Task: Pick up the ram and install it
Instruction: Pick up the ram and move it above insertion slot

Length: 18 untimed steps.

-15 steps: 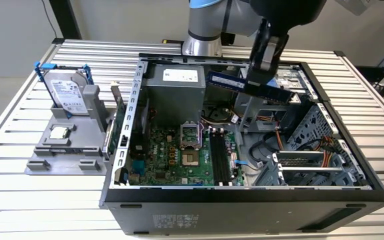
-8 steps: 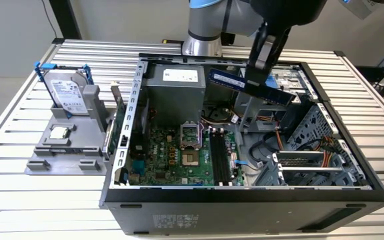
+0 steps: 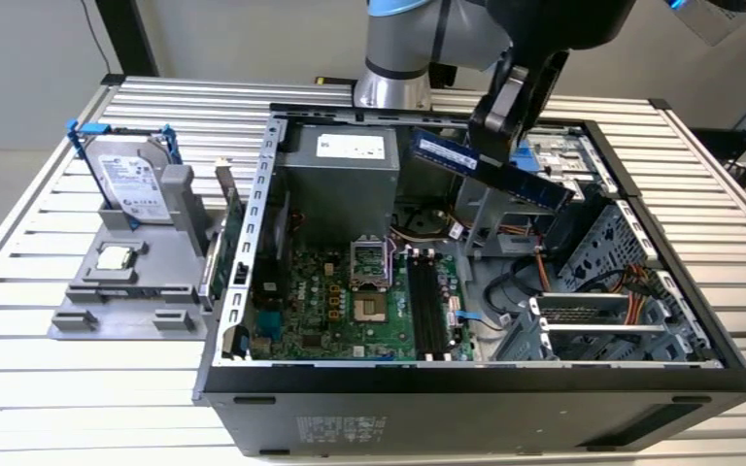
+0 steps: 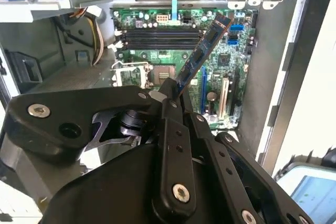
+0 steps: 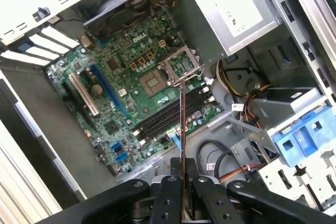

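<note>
The ram (image 3: 528, 183) is a long dark blue stick, held tilted in the air over the open computer case (image 3: 237, 291). My gripper (image 3: 490, 131) is shut on the middle of it, high above the motherboard (image 3: 347, 311). In the second wrist view the ram (image 4: 202, 56) sticks out slantwise from the gripper (image 4: 170, 97) over the board. In the first wrist view the ram (image 5: 182, 129) appears edge-on, rising from the gripper (image 5: 182, 182). The long black memory slots (image 3: 427, 306) (image 4: 160, 36) (image 5: 173, 114) lie below it, beside the CPU socket (image 3: 370, 282).
On the exterior view's left a grey fixture (image 3: 75, 320) holds an upright silver hard drive (image 3: 133, 180) and a small square CPU chip (image 3: 117, 257). Inside the case are the power supply (image 3: 341, 160), a metal drive cage (image 3: 593, 320) and loose cables (image 3: 548, 257).
</note>
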{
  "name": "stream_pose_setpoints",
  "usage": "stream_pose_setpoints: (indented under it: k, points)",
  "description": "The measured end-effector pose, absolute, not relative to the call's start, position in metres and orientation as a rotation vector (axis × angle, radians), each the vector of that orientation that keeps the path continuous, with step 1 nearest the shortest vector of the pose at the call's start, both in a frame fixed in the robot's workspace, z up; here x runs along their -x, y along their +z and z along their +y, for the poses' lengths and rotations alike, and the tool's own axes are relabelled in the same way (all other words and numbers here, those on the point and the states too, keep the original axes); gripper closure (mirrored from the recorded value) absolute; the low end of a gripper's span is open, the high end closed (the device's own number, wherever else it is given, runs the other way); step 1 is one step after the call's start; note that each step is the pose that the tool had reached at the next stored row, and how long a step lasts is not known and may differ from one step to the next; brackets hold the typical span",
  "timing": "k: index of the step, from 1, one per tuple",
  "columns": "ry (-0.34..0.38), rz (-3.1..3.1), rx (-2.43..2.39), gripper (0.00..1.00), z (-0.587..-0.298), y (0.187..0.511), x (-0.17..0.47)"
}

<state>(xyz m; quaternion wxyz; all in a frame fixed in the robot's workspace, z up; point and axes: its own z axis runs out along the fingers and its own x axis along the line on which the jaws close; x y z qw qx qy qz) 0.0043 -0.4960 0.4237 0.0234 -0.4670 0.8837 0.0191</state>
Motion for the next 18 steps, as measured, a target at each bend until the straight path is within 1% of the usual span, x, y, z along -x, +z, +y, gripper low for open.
stream_pose_setpoints:
  k: [18]
  points:
    - [0.05,2.881,1.118,1.0,-0.496,0.4237,-0.0043]
